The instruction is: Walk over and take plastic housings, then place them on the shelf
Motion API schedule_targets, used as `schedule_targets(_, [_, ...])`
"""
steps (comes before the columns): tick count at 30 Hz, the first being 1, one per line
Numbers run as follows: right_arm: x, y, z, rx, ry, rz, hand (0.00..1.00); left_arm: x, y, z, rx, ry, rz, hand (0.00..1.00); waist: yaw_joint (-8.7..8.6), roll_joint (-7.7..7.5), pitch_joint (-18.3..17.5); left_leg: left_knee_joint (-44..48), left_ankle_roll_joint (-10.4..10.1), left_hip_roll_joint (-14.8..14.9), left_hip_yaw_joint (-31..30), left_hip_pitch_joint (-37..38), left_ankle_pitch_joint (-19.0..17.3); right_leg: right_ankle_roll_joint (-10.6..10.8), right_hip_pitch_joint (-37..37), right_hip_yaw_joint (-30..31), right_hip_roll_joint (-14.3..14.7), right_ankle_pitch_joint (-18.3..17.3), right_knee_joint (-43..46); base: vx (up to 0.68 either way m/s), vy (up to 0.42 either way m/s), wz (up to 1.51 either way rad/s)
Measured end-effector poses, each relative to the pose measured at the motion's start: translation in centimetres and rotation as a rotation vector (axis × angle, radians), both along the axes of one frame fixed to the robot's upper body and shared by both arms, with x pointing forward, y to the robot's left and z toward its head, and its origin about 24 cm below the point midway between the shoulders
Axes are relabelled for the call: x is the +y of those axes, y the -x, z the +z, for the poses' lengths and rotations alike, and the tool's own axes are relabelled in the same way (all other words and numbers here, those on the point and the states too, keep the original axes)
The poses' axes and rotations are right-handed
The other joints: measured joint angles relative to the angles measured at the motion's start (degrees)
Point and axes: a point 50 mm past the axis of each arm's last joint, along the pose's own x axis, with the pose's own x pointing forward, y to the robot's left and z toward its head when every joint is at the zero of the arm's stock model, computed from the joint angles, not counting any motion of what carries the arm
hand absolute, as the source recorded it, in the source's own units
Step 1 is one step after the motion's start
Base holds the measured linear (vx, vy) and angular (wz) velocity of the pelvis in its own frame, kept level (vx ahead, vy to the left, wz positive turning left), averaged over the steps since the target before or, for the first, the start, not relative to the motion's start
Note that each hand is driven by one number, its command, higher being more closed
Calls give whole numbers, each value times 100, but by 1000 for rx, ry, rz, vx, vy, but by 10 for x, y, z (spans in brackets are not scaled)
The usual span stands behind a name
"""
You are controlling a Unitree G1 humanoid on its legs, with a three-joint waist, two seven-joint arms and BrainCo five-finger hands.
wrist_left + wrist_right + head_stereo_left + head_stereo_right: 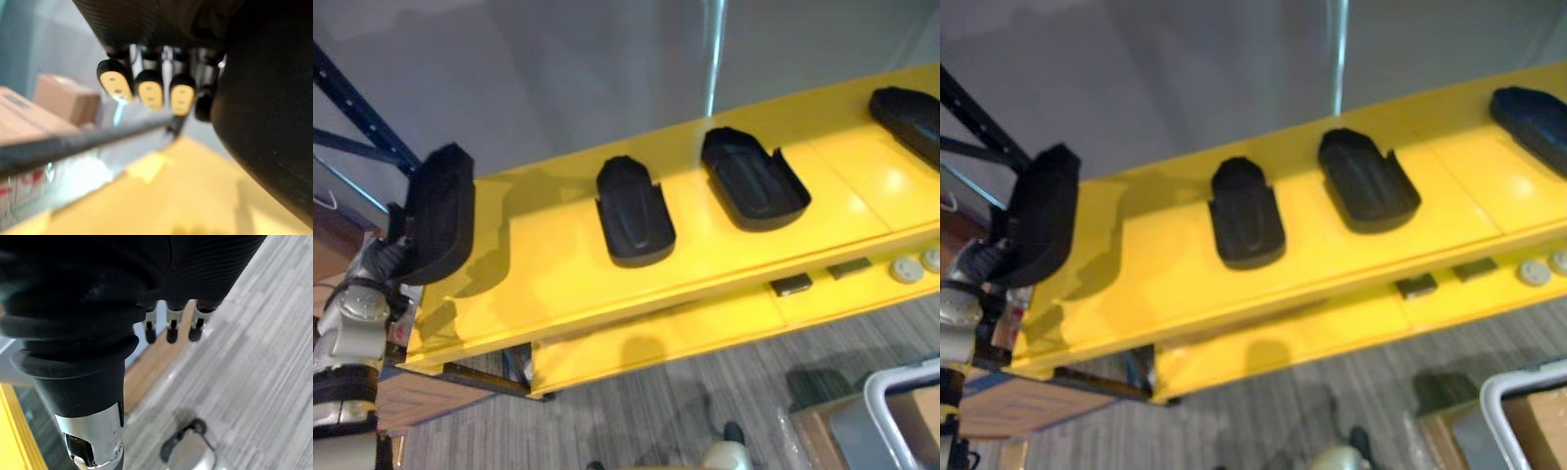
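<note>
My left hand (380,262) is shut on a black plastic housing (438,211), held tilted on edge over the left end of the yellow shelf (548,264). In the left wrist view the fingers (149,93) curl beside the dark housing (264,122), with the yellow shelf below. Three more black housings lie flat on the shelf: one in the middle (634,211), one to its right (754,178) and one at the far right edge (911,119). My right hand (168,328) hangs open over the grey floor, holding nothing.
A lower yellow shelf level (705,328) carries small grey blocks (791,285) and round white parts (906,269). A dark blue rack post (362,117) rises at the left. A white-rimmed bin with a cardboard box (901,411) stands at the lower right. Cardboard boxes (63,98) stand beyond the shelf.
</note>
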Motion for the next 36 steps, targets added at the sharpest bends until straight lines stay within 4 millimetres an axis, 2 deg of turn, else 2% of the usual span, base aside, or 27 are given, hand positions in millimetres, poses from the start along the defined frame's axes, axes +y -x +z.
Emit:
schedule_targets(5, [0, -6, -1, -19, -11, 15, 0, -14, -9, -1, 70, -6, -117, 100, -120, 54, 52, -33, 0, -9, 31, 12, 0, 1, -10, 17, 1, 6, -20, 0, 0, 0])
schedule_targets(8, [1, -9, -1, -24, -13, 21, 0, -13, -9, 4, 99, -59, -152, 100, -194, 89, 135, -33, -1, -9, 56, 17, 0, 1, -10, 23, 1, 6, -27, 0, 0, 0])
schedule_targets(16, [0, -15, -1, -38, -10, 33, 0, -22, -12, -1, 165, -160, -201, 100, -216, 109, 206, -24, -1, -10, 102, 23, 0, -7, -20, 31, -6, 14, -30, 0, 0, 0])
schedule_targets(18, [0, -17, -1, -37, -11, 50, 0, -22, -12, -1, 160, -176, -193, 100, -224, 102, 226, -23, -1, -10, 111, 17, 0, -6, -34, 38, -5, 14, -30, 0, 0, 0])
schedule_targets(23, [-3, -22, 0, -48, -2, 57, 0, -15, -10, -1, 139, -228, -109, 100, -366, 115, 413, -23, -2, -10, 133, 15, 0, 5, -49, 60, -1, 29, -30, -3, -1, -1])
schedule_targets(29, [-2, -25, 0, -52, -3, 79, 0, -6, -5, -7, 159, -260, -12, 100, -442, 140, 430, -25, -3, -12, 262, 17, -1, 6, -108, 159, 8, 53, -55, 4, -1, -7])
schedule_targets(36, [1, -31, 0, -59, -9, 107, 0, -17, -4, -32, 199, -187, 7, 100, -462, 124, 440, 2, -3, -9, 261, 19, -1, 2, -91, 152, 1, 70, -56, -4, -1, 0])
